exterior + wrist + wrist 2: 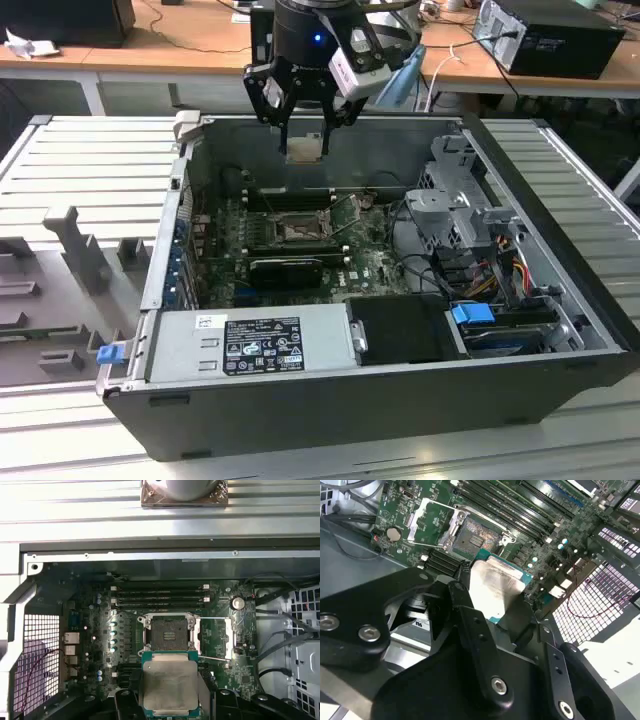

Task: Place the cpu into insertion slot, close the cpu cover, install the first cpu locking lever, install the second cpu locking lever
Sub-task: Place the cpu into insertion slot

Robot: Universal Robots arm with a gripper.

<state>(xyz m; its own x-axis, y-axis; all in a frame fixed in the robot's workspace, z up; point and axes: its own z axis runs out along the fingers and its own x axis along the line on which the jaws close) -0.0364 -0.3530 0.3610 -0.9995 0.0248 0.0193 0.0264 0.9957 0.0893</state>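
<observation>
My gripper (303, 135) hangs over the open computer case, shut on the cpu (303, 149), a pale silvery square chip with a green rim. The cpu (170, 685) sits between the black fingers (125, 702) in both wrist views, flat side up (495, 582). It is held in the air, well above the green board. The insertion slot (167, 632) lies bare below and slightly ahead of the chip, its contact field exposed (472, 536). The cpu cover (222, 637) is swung open beside the slot (430, 520). In the exterior view the slot (297, 231) is under the gripper, nearer the camera.
Long black memory slots (160, 597) run beside the socket. A grey power supply (250, 345) fills the case's near side, and a drive cage with cables (470, 220) stands at the exterior view's right. Grey fixtures (80, 250) rest on the slatted table at the left.
</observation>
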